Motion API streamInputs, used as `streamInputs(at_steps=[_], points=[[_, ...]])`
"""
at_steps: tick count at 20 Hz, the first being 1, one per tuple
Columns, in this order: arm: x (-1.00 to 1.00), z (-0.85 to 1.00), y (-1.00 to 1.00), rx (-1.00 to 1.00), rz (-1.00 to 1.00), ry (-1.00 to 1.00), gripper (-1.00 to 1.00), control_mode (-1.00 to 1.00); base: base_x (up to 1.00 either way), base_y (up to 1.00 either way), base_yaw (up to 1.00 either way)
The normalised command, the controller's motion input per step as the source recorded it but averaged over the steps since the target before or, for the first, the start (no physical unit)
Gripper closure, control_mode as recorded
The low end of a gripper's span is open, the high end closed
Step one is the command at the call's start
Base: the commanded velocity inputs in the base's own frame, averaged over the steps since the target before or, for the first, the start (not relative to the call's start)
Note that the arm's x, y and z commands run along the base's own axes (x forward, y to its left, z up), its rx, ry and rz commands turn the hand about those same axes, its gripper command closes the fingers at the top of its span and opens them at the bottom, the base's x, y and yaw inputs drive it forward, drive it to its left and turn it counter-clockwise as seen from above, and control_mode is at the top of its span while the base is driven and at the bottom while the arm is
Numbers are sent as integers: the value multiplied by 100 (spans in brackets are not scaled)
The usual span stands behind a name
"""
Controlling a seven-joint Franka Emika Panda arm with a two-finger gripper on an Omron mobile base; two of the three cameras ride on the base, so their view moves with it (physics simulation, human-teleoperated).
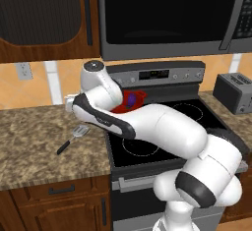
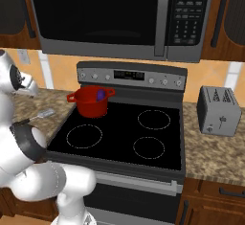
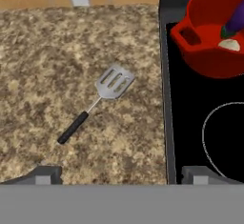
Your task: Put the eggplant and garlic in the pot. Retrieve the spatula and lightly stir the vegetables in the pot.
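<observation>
Vegetables in the pot, spatula waiting on the counter

The eggplant [image 3: 234, 22] and garlic [image 3: 229, 45] lie inside the red pot [image 3: 209, 51] on the stove's back-left burner, while the spatula [image 3: 97, 101] lies flat on the granite counter [image 3: 47, 66] left of the stove [image 2: 124, 138], head toward the wall. The gripper [image 3: 121, 175] hangs above it with its fingers spread wide, holding nothing. The risk from here, as I judge it — the thin black handle lies diagonal, so a descent not turned to match could pinch it askew or skid it away. The stove's display and the microwave [image 2: 119, 18] keypad are probably lettered, but nothing is legible.
</observation>
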Motion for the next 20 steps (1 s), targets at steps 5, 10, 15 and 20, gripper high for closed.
streamInputs(at_steps=[5,10,15,20], points=[[0,-47,67,0,0,33,-100,-100,0,0,0],[0,-45,75,-1,-1,29,-100,-100,0,0,0],[5,-58,57,-3,-3,28,-100,-100,0,0,0],[24,-89,7,-12,-17,8,-100,-100,0,0,0]])
